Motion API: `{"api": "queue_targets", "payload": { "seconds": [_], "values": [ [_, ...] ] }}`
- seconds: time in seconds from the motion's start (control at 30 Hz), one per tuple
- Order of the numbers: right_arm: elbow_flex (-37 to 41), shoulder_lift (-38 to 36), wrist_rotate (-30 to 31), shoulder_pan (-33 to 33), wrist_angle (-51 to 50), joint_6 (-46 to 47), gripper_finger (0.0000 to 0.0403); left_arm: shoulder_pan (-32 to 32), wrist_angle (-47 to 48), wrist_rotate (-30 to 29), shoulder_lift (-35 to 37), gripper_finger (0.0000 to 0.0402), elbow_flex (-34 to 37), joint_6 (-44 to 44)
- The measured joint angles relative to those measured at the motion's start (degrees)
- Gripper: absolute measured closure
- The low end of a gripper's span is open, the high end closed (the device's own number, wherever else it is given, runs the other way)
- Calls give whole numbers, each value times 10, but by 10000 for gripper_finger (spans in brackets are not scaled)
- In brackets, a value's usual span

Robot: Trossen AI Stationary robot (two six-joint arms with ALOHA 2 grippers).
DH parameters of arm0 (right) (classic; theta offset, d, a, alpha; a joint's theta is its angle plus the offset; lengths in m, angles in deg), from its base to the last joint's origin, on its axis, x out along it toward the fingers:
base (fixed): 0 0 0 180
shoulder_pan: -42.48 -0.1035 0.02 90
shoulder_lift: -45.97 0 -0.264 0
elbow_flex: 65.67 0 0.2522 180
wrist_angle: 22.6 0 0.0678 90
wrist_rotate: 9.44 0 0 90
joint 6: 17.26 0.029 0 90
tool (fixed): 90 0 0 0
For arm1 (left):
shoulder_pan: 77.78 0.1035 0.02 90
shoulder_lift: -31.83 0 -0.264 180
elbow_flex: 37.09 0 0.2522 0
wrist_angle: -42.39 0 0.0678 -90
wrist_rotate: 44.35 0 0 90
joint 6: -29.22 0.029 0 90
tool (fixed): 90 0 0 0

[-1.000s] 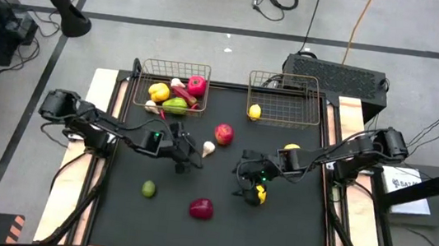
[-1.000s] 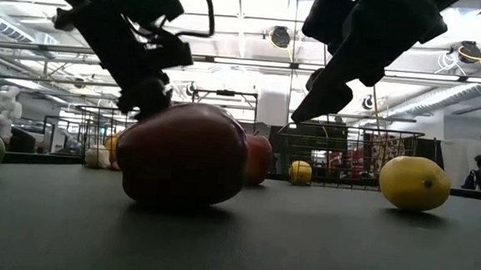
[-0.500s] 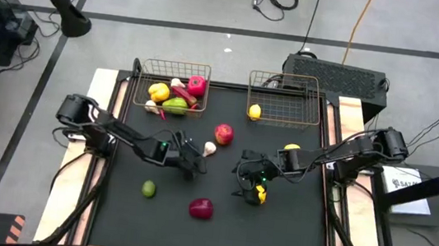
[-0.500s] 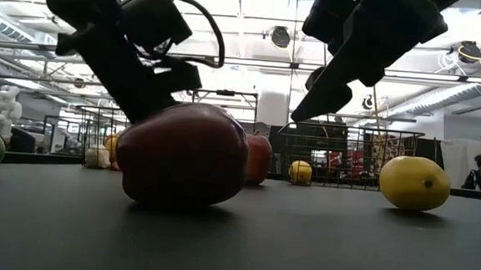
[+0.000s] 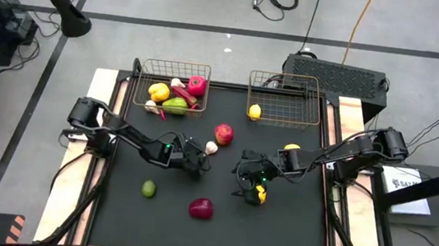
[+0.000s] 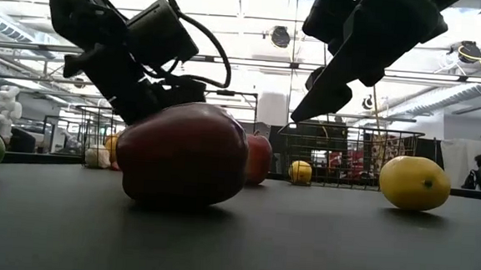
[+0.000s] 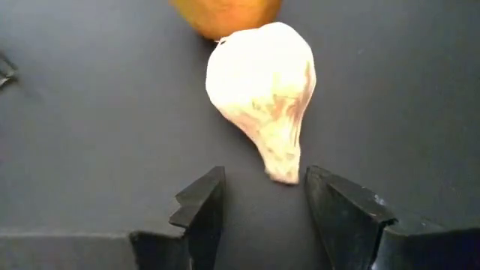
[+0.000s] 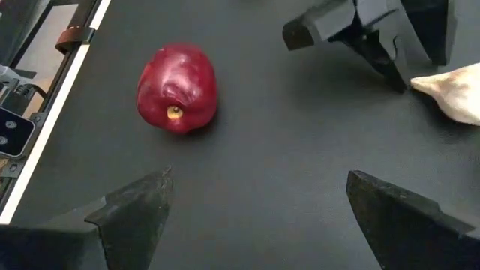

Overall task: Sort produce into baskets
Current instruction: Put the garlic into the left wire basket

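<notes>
We've got left tool (image 7: 259, 196) half open, empty, lined up on garlic (image 7: 264, 94) mid-surface (image 5: 290, 230), stem tip just between fingers. Push further so we pinch fat bulb, not tip. Right tool (image 8: 259, 206) wide open, empty, hovering near lemon (image 5: 259, 194).

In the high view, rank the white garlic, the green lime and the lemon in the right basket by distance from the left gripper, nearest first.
Measured from the left gripper, mid-table:
1. White garlic: just ahead of the open fingertips, not yet between them.
2. Green lime: loose on the mat, toward the front left.
3. Lemon: inside the right basket at the table's back edge.
</notes>
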Motion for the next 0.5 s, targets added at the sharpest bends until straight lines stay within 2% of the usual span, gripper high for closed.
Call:
{"api": "queue_targets", "payload": {
  "seconds": [0.33, 0.5],
  "values": [
    [0, 0, 0, 0, 0, -2, 19, 1, -70, -2, -30, 208, -1, 11],
    [0, 0, 0, 0, 3, -3, 19, 11, -88, -2, -42, 223, -1, 32]
  ]
}}
